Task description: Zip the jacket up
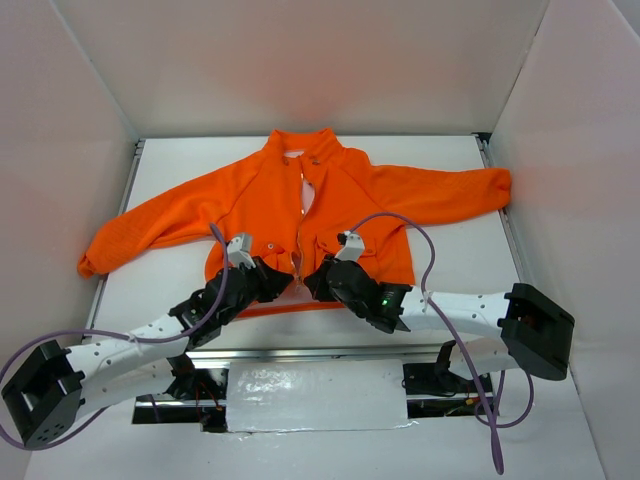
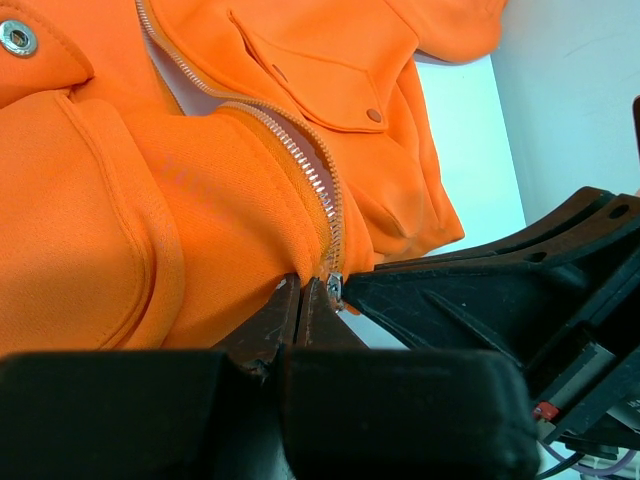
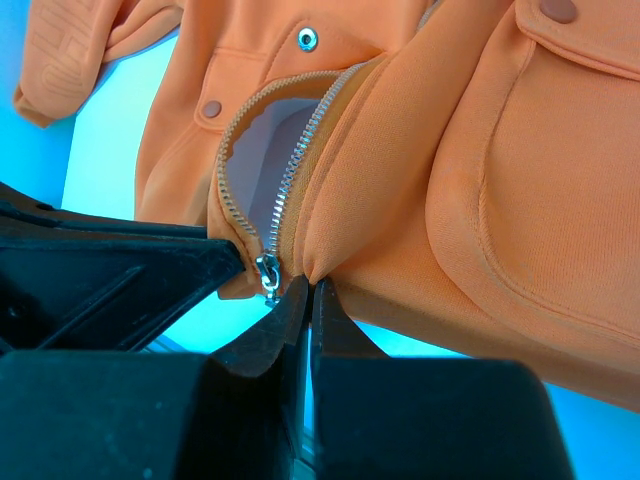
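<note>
my left gripper (image 2: pixel 303 296) has its jaws pressed together, pinching a fold of the jacket (image 2: pixel 120 230) at the bottom hem, just left of the zipper (image 2: pixel 300 160). my right gripper (image 3: pixel 310 292) is also clamped, jaws together on a fold of orange fleece at the hem just right of the zipper. the two grippers sit tip to tip, nearly touching, one on each side of the zipper's lower end. in the top view the left gripper (image 1: pixel 272 283) and right gripper (image 1: pixel 318 280) meet at the hem centre.

the slider (image 3: pixel 268 270) sits right at the bottom, just beside both sets of fingertips. i can't tell if either finger touches it. above the slider the zipper gapes open, pale lining showing between the two rows of teeth.

a flapped pocket (image 2: pixel 330 80) with a snap (image 2: pixel 374 115) lies on the far side of the zipper in the left wrist view.

the jacket (image 1: pixel 350 200) lies front up on the white table (image 1: pixel 160 290), collar away from the arm bases, sleeves spread out left and right. hem nearest me, bunched where the grippers hold it. a purple cable (image 1: pixel 425 255) loops over the right arm.
</note>
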`<state>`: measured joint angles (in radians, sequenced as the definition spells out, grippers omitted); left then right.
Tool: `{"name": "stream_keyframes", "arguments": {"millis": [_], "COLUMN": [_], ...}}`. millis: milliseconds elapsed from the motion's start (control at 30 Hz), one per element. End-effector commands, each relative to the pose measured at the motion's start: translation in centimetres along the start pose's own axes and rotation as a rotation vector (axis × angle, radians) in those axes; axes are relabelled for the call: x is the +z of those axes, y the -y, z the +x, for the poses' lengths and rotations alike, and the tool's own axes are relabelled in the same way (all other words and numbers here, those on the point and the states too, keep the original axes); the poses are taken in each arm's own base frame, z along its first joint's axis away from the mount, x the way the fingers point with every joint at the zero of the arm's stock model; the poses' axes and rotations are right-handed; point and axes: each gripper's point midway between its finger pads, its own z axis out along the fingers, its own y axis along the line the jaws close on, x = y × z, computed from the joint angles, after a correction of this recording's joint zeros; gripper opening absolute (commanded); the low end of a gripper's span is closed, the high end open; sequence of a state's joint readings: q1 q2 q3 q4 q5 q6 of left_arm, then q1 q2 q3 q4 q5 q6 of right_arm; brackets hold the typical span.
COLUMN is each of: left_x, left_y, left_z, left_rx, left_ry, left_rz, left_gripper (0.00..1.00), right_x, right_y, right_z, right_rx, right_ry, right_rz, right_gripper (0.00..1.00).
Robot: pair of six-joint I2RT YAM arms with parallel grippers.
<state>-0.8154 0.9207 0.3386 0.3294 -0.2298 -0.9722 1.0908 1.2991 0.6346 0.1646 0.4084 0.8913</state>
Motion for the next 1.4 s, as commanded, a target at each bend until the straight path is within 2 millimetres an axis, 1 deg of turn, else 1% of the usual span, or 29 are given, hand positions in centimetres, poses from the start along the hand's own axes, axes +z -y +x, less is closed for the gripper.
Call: {"name": "stream_keyframes", "arguments": {"millis": [0, 333, 567, 733, 867, 900, 967, 1100, 1200, 1367], "left_x": [0.2, 0.4, 0.3, -0.1, -0.2, -0.1, -0.1, 0.2, 0.0, -0.2], "left_y": [2.0, 2.6, 2.9, 3.6, 4.0, 3.8, 3.4, 2.1, 1.1, 0.7], "left_z": [-1.0, -0.6, 0.1, 0.6, 1.5, 1.7, 2.6, 4.1, 4.4, 4.5], "left_rx": [-0.012, -0.002, 0.017, 0.061, 0.135, 0.150, 0.185, 0.232, 0.245, 0.271], "left_ry": [0.026, 0.006, -0.027, -0.049, -0.106, -0.113, -0.153, -0.209, -0.205, -0.198], "left_rz": [0.064, 0.090, 0.120, 0.181, 0.216, 0.210, 0.216, 0.191, 0.174, 0.173], "left_gripper": [0.00, 0.00, 0.00, 0.00, 0.00, 0.00, 0.00, 0.00, 0.00, 0.00], "right_x": [-0.2, -0.1, 0.0, -0.2, -0.8, -1.1, -1.2, -1.8, -1.7, -1.4], "right_y": [-3.0, -3.1, -3.3, -3.6, -3.9, -4.1, -3.8, -3.9, -3.6, -3.4], "right_z": [-2.4, -2.8, -2.8, -2.8, -3.1, -3.3, -3.5, -3.7, -3.7, -3.2], "right_rx": [0.025, 0.017, -0.004, -0.036, -0.060, -0.064, -0.066, -0.072, -0.070, -0.065], "right_ry": [0.073, 0.082, 0.093, 0.100, 0.110, 0.114, 0.117, 0.119, 0.110, 0.088], "right_rz": [-0.069, -0.060, -0.079, -0.114, -0.162, -0.174, -0.168, -0.188, -0.177, -0.179], "right_gripper": [0.00, 0.00, 0.00, 0.00, 0.00, 0.00, 0.00, 0.00, 0.00, 0.00]}}
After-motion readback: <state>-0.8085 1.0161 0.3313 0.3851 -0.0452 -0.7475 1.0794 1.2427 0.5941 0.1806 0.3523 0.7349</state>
